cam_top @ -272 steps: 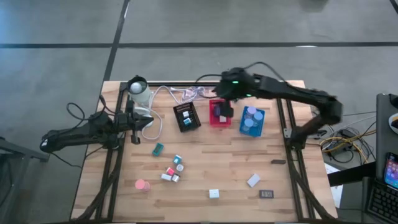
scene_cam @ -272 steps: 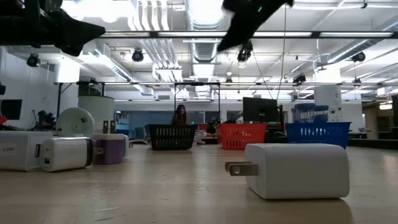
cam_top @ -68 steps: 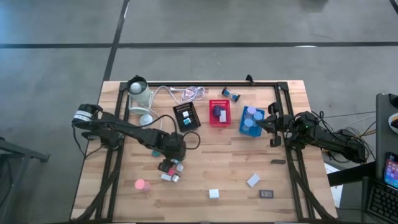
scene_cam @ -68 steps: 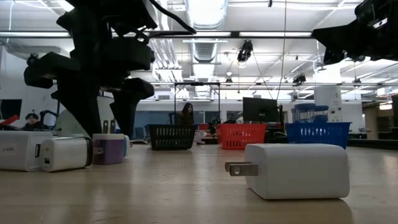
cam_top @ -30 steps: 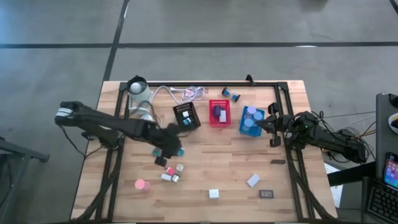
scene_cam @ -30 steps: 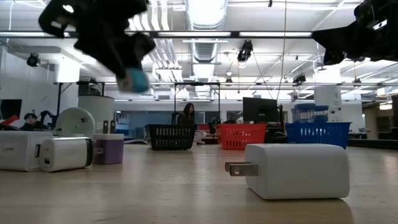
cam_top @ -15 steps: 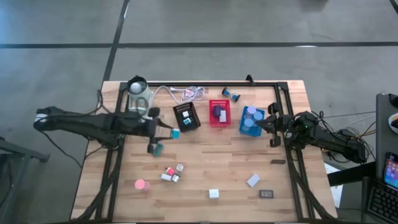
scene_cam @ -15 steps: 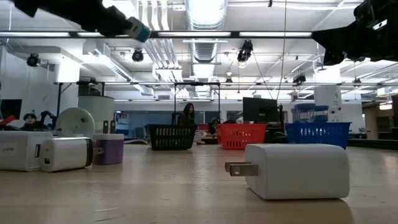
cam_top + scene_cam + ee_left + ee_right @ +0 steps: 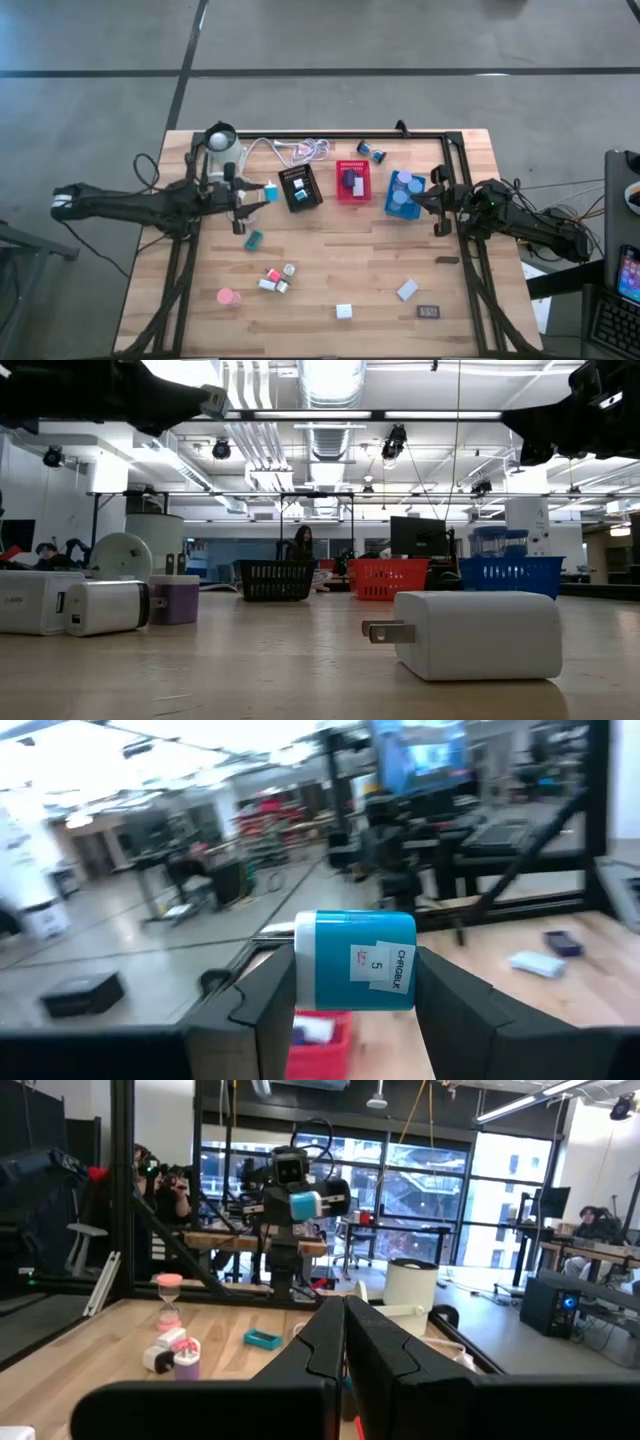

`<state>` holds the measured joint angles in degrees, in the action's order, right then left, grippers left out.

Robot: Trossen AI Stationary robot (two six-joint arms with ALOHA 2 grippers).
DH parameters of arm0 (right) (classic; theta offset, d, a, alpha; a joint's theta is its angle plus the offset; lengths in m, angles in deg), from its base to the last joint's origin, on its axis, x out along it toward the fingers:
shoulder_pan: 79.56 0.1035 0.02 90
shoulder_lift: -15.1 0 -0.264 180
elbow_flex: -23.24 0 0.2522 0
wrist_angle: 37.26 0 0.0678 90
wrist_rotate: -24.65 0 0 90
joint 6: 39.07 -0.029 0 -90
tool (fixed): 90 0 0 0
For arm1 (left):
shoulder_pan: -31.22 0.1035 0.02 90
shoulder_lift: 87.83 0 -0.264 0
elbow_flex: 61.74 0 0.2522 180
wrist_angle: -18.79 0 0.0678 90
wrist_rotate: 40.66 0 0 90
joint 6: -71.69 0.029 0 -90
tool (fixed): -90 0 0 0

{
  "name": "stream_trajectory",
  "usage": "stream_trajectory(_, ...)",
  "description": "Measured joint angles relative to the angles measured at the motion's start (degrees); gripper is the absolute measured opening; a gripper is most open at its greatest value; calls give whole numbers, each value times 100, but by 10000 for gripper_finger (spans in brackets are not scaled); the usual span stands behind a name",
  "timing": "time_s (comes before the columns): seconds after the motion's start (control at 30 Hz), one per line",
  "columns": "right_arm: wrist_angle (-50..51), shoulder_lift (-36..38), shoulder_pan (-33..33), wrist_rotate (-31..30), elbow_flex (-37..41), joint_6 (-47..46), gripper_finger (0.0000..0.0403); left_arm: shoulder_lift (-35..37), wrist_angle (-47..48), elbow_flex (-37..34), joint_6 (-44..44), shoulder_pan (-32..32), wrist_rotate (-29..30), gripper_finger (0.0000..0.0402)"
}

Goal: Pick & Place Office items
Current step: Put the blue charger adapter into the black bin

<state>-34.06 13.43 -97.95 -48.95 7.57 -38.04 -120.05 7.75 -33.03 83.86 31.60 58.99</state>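
The left claw grips a teal rectangular charger block and has carried it up from centre frame toward the black mesh tray, above the wooden surface. The right claw stays closed, empty, beside the blue mesh tray.

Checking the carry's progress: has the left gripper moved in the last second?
Yes. In the high view, the left gripper, shut on a teal block, has gone from the table's middle up toward the black tray.
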Motion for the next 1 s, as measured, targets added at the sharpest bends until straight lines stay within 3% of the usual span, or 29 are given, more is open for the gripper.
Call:
stream_trajectory(0.23,54,0,0,0,0,-62,8,1264,1069,-53,-135,-11,-109,172)
stream_trajectory(0.5,52,0,0,-2,0,-63,8,2177,1103,-478,-360,-9,80,172)
stream_trajectory(1.0,48,4,0,-2,0,4,8,2378,1759,-506,-431,-4,100,172)
